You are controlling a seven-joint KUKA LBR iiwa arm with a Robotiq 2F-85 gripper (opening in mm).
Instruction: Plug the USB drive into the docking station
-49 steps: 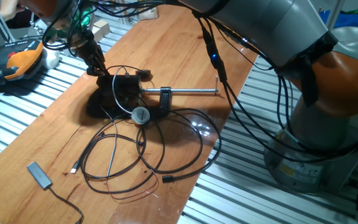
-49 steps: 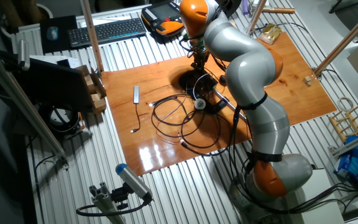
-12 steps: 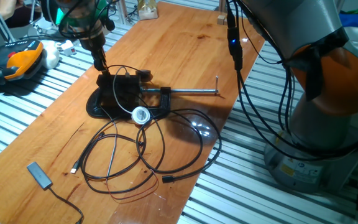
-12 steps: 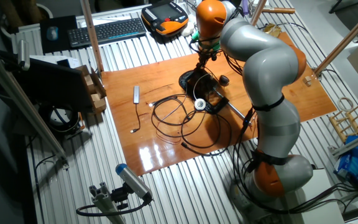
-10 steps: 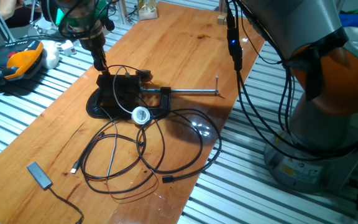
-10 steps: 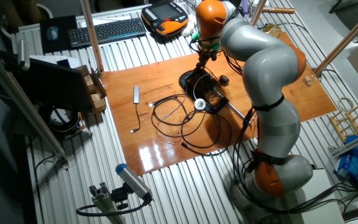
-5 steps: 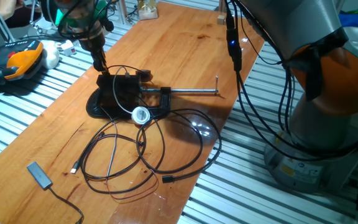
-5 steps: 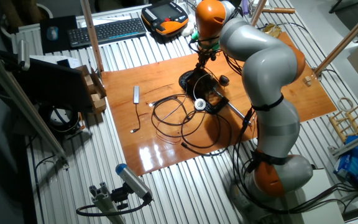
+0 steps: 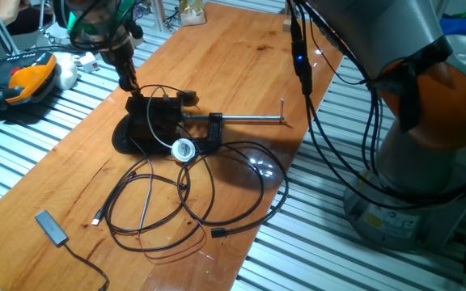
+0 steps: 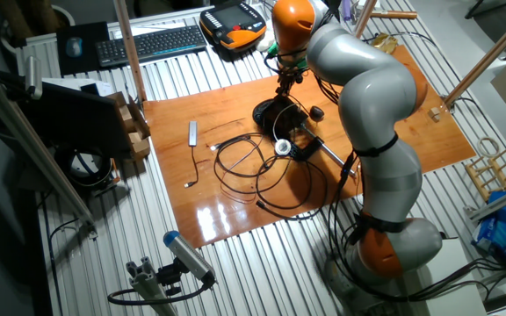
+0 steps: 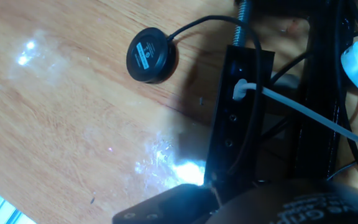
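The docking station (image 9: 154, 113) is a black box held on the wooden table (image 9: 241, 65) by a black G-clamp (image 9: 215, 128). It also shows in the other fixed view (image 10: 286, 118), and in the hand view (image 11: 236, 124) with a white cable plugged into it. My gripper (image 9: 131, 84) hangs just above the box's far left end, fingers close together. A small black stub, the USB drive (image 9: 133, 90), sits at their tips. The gripper also shows in the other fixed view (image 10: 282, 90). In the hand view a blurred dark finger (image 11: 166, 206) fills the bottom edge.
A round black puck on a cable (image 11: 151, 55) lies beside the box. A white round part (image 9: 183, 149) and loops of black cable (image 9: 186, 202) lie in front of the clamp. A flat dongle (image 9: 51, 228) lies near the front left corner. An orange pendant (image 9: 24, 74) rests off the table.
The gripper has risen slightly over the last half second. Nearly five seconds ago the gripper was lower, at the box's end; it is now a little higher.
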